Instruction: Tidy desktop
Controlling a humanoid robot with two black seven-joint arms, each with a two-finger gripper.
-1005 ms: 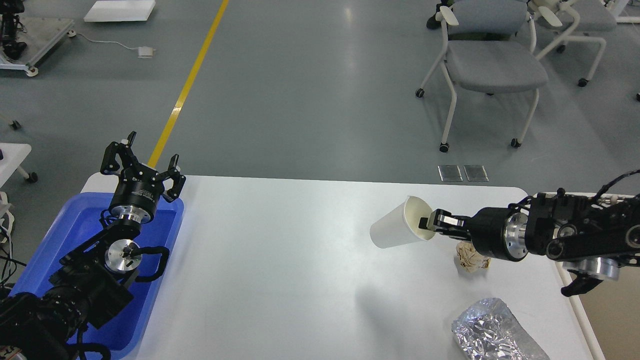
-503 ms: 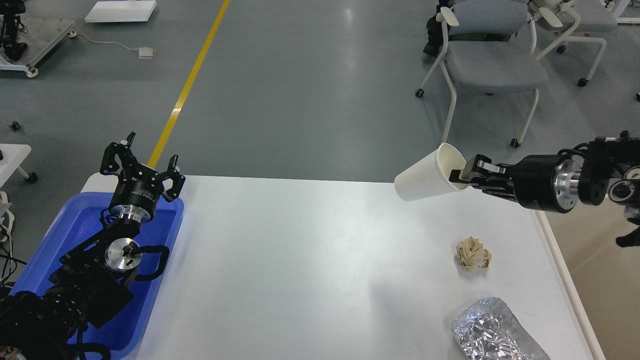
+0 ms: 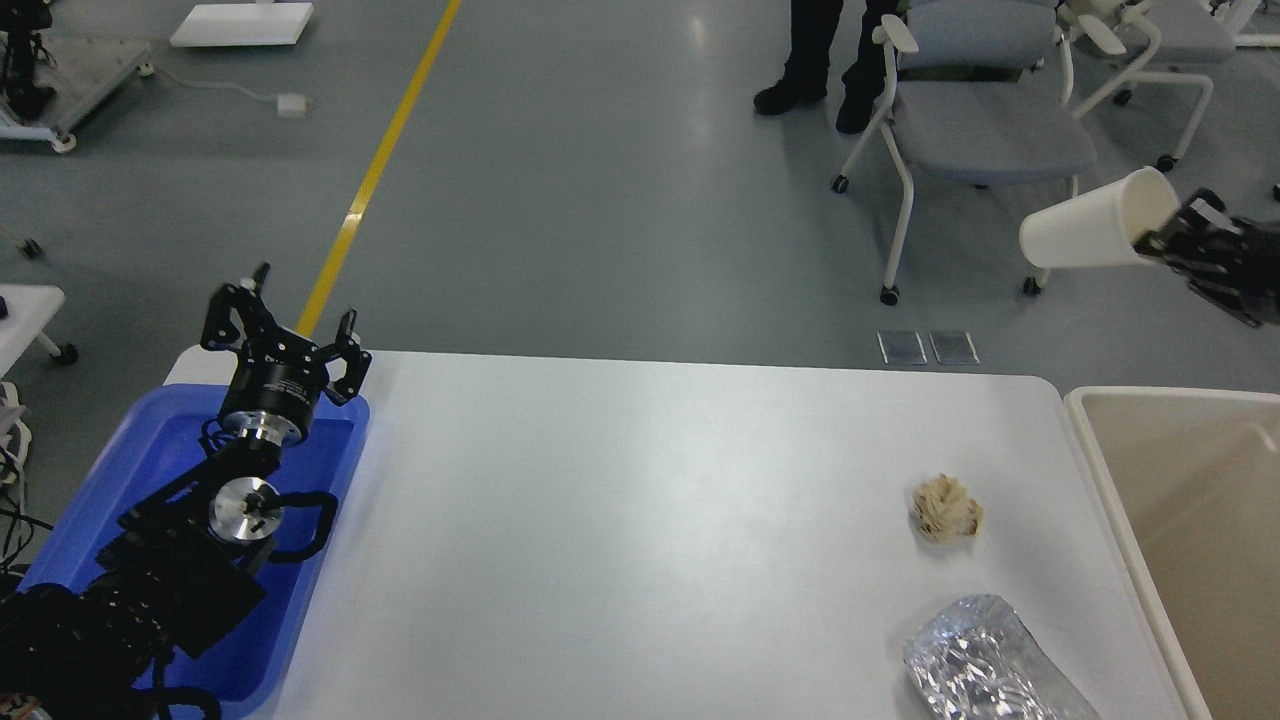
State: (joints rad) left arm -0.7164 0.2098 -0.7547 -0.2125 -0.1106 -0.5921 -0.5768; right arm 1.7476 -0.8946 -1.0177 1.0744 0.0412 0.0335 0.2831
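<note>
The white desktop carries a crumpled beige paper ball at the right and a crumpled silver foil bag at the front right. My right gripper is high at the far right, shut on the rim of a white paper cup, which lies tilted in the air above and behind the beige bin. My left gripper is open and empty, pointing up over the far end of the blue tray.
The beige bin with a white rim stands right of the desktop. The blue tray sits on the left end under my left arm. Grey chairs and a person's legs are on the floor beyond.
My right gripper has carried the paper cup up and to the right, from over the desktop to high above the bin. More of the bin has come into view. The left arm has not moved.
</note>
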